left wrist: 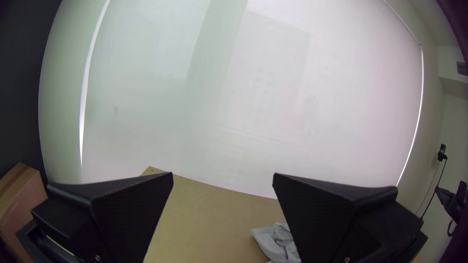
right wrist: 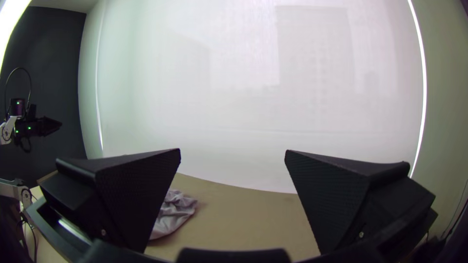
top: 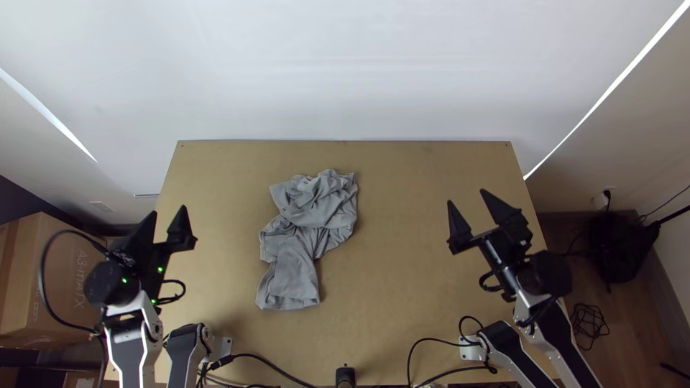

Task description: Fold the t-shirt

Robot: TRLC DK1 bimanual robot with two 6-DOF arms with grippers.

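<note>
A grey t-shirt lies bunched and crumpled left of the table's middle, its far part rumpled, its near part narrower and flatter. My left gripper stands open at the table's left side, apart from the cloth. Over the right part of the table, my right gripper is open too, well away from the shirt. In the left wrist view, the left gripper has part of the shirt beyond one finger. The right wrist view has the right gripper with a piece of shirt partly behind a finger.
The wooden table has black cables along its near edge. A cardboard box stands on the left beside the table. A pale blind hangs behind the far edge. A black bag-like object is at the right.
</note>
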